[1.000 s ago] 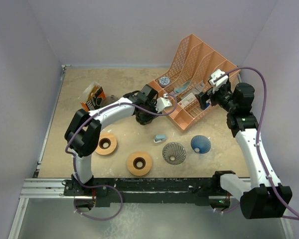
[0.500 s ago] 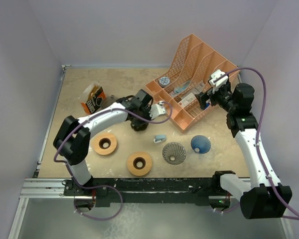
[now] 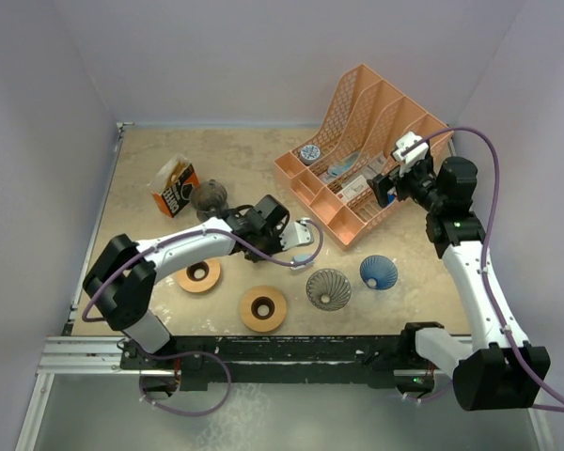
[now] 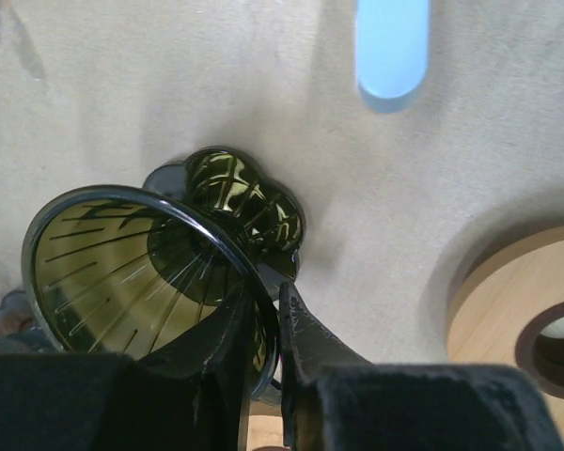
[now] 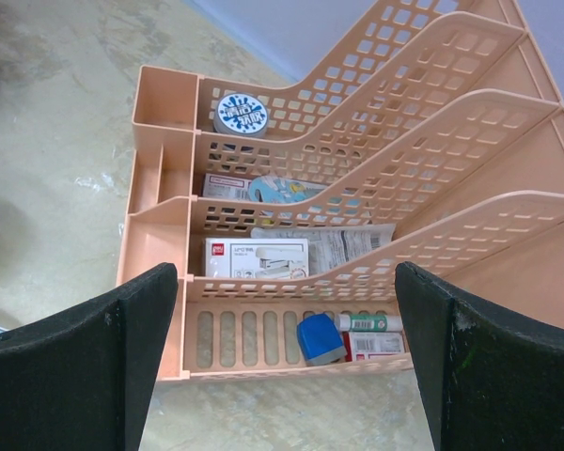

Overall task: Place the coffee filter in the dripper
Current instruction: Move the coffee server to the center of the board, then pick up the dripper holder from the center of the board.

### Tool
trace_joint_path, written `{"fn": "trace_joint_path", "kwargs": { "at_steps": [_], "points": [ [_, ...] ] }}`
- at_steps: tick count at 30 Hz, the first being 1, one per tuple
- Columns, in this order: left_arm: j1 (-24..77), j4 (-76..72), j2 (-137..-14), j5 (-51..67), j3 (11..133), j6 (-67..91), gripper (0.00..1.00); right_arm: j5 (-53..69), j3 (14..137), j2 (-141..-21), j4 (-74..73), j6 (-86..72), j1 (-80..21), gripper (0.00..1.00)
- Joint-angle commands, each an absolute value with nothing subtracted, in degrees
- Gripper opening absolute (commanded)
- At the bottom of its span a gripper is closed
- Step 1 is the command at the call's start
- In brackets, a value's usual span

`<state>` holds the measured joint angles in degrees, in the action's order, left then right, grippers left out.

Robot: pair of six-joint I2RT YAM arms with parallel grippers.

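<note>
The left gripper (image 4: 268, 315) has its jaws pinched on the dark glass dripper's (image 4: 122, 268) rim near the bench's middle, with a wooden ring (image 4: 512, 310) close beside. The right gripper (image 5: 284, 282) hangs with jaws wide over the orange file rack (image 5: 357, 141), far-right corner.

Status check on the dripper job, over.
Left gripper shut on dark dripper rim. Right gripper open over orange organizer. Dripper empty, no loose filter spotted. Wooden ring, blue item close by.

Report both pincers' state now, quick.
Left pincer: shut on the rim of the dark dripper.
Right pincer: open, holding nothing, over the orange organizer.
</note>
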<state>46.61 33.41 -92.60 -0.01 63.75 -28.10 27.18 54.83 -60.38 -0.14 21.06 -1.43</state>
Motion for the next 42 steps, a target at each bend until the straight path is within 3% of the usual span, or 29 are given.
{"fn": "trace_joint_path", "kwargs": {
  "at_steps": [1, 7, 10, 19, 26, 32, 42],
  "points": [
    [48.2, 33.9, -91.7, 3.9, 61.8, -26.2, 0.17, 27.5, 55.2, -59.6, 1.5, 21.3, -1.0, 1.0],
    [48.3, 35.2, -89.0, 4.1, 62.4, -26.4, 0.38, 27.7, 54.9, -59.0, 1.5, 21.4, -1.1, 1.0],
    [48.2, 36.7, -86.6, 4.2, 63.5, -26.8, 0.44, 27.8, 55.0, -59.1, 1.4, 21.4, -1.1, 1.0],
    [47.1, 39.4, -77.0, -1.3, 63.2, -26.0, 0.52, 27.5, 55.0, -58.4, 1.4, 21.6, -1.0, 1.0],
    [37.3, 39.9, -68.1, -2.6, 61.3, -23.3, 0.56, 28.2, 55.3, -58.6, 1.4, 21.6, -1.1, 1.0],
    [31.7, 40.9, -60.1, -5.0, 58.2, -20.5, 0.7, 29.5, 56.4, -59.3, 0.9, 21.9, -1.1, 1.0],
    [22.2, 46.3, -59.4, -5.8, 51.5, -22.2, 0.74, 34.9, 59.5, -63.4, 0.9, 25.7, -1.1, 1.0]
  ]
}}
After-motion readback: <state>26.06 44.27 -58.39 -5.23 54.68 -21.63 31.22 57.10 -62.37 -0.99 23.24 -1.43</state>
